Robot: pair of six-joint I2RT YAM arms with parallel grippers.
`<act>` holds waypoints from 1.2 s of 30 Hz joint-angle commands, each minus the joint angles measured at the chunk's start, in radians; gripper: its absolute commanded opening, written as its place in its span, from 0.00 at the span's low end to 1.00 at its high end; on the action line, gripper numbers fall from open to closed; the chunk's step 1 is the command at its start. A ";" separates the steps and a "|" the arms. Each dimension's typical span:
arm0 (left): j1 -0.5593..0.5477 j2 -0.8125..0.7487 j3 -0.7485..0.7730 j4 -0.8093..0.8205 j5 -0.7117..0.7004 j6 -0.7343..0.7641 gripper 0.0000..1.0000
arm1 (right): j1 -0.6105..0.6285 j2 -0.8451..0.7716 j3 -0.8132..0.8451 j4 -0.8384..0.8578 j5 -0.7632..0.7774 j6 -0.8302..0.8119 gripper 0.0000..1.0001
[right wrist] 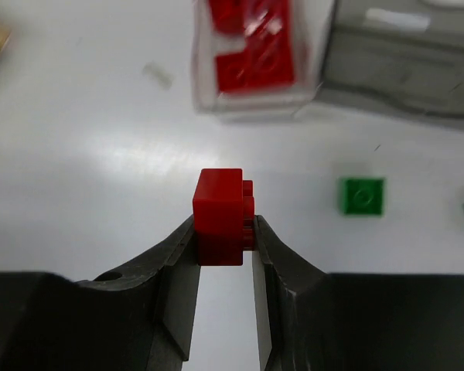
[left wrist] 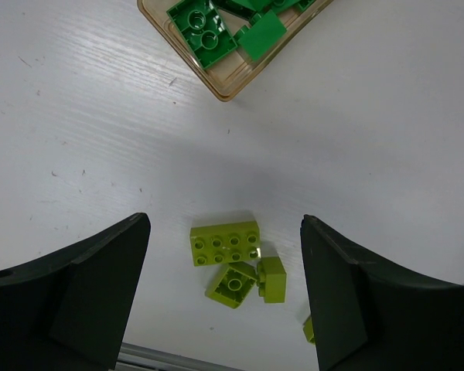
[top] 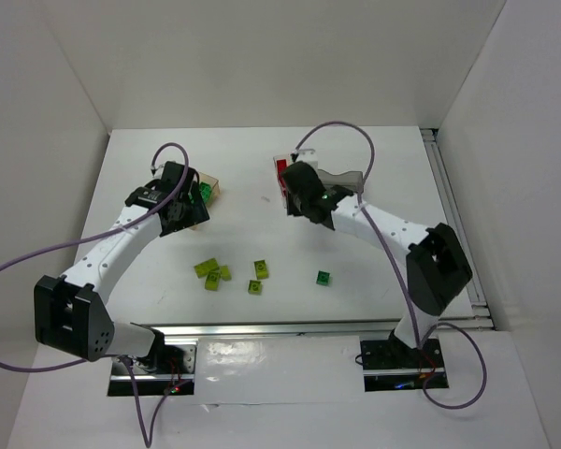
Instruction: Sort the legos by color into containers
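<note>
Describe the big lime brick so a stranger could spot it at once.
On the table, find the lime bricks near the tan box of green bricks, seen between the open left claw's fingers. It is the long brick with eight studs; the others are smaller.

1. Cropped at left wrist view's top edge: tan container (left wrist: 216, 89), dark green legos (left wrist: 205, 35) inside.
2. Half hidden behind left gripper (left wrist: 224, 222), lower right: lime lego (left wrist: 308, 331).
3. Blurred, cropped at right wrist view's top: clear container (right wrist: 255, 104), grey container (right wrist: 402, 69).
</note>
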 commanded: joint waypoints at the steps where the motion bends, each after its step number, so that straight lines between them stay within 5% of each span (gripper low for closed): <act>1: -0.004 -0.034 0.030 -0.005 -0.015 0.018 0.88 | -0.105 0.118 0.111 0.048 0.023 -0.079 0.34; 18: 0.006 -0.037 0.020 -0.006 -0.035 0.007 0.88 | -0.204 0.469 0.502 0.108 -0.048 -0.142 0.35; 21: 0.006 -0.037 0.020 -0.006 -0.035 0.007 0.88 | -0.204 0.505 0.542 0.082 -0.048 -0.142 0.48; 22: 0.006 -0.028 0.020 -0.006 -0.035 0.007 0.88 | -0.204 0.506 0.542 0.073 -0.048 -0.142 0.68; 24: 0.006 -0.027 0.020 -0.006 -0.035 0.007 0.88 | -0.204 0.506 0.542 0.073 -0.035 -0.130 0.79; 36: 0.006 -0.009 0.020 -0.006 -0.015 0.007 0.88 | -0.195 0.306 0.365 0.149 0.000 -0.111 0.77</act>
